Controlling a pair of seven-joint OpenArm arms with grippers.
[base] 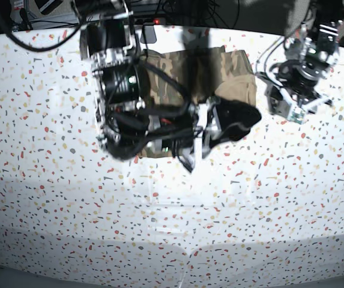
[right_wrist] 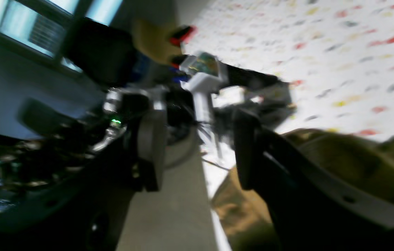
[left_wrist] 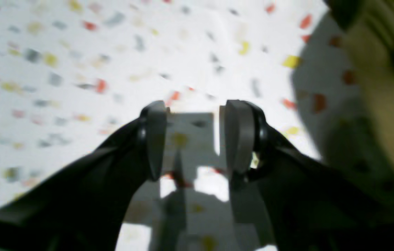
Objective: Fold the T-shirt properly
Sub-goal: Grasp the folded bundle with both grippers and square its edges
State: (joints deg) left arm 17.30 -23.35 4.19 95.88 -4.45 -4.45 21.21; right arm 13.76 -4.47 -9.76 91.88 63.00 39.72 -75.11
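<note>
Across the far middle of the speckled counter [base: 51, 198] lies the T-shirt [base: 178, 72], already folded into a compact block. Looks like a late fold, judging by the shape. Right hand [right_wrist: 197, 153] hanging over the shirt's near edge, jaws apart, nothing gripped. Left hand [left_wrist: 191, 139] off beside the shirt's side, over bare counter, jaws parted, empty. Next: probably needs 1 more edge pinched and folded over.

black arms, black cables, silver joints; left gripper [left_wrist: 191, 139] grey pads on black fingers; right gripper [right_wrist: 197, 153] same.
</note>
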